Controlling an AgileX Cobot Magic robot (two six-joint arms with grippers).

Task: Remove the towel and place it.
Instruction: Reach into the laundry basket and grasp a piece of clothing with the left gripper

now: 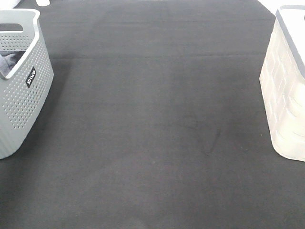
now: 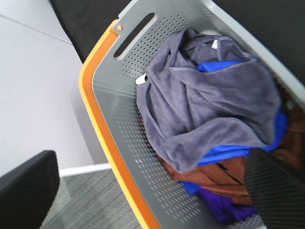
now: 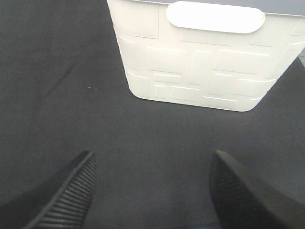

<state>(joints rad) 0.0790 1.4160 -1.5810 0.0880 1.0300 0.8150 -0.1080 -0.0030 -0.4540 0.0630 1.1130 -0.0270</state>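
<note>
Grey-lavender towel point(image 2: 205, 100) in basket point(image 2: 119, 138), beneath wide-spread left end effector point(image 2: 152, 162)

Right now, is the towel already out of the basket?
No, the towel lies crumpled on top of the other cloths inside the grey basket.

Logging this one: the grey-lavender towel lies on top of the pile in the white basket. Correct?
No. The towel lies on top of the pile in the grey perforated basket, as the left wrist view shows.
</note>
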